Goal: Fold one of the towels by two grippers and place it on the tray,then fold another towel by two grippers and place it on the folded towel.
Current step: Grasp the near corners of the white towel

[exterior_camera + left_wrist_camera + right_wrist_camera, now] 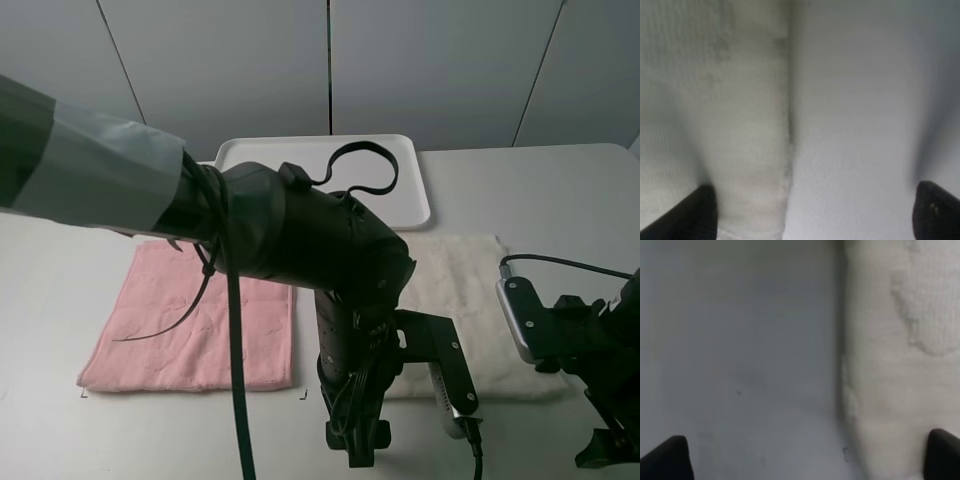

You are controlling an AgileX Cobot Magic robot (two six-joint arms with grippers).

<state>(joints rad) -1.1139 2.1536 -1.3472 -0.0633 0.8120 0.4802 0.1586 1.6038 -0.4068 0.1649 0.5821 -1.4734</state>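
My end effector [805, 458] spread wide, one black fingertip [667, 457] above the bare grey surface [740, 340], the other above the cream-white towel [890, 365], towel edge between them

Laid out on my table [560, 190]: cream-white terry towel [470, 290], flat and unfolded, near front edge right of centre; pale pink terry towel [190, 320], flat, to its left; white low-rimmed tray [300, 150], behind both.

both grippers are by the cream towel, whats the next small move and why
Probably ease both grippers down and forward, then close them on the near corners of the cream-white towel. The left gripper and right gripper are both open and hold nothing. Each has a side edge of the towel running between its fingers, and the towel lies flat and unfolded.
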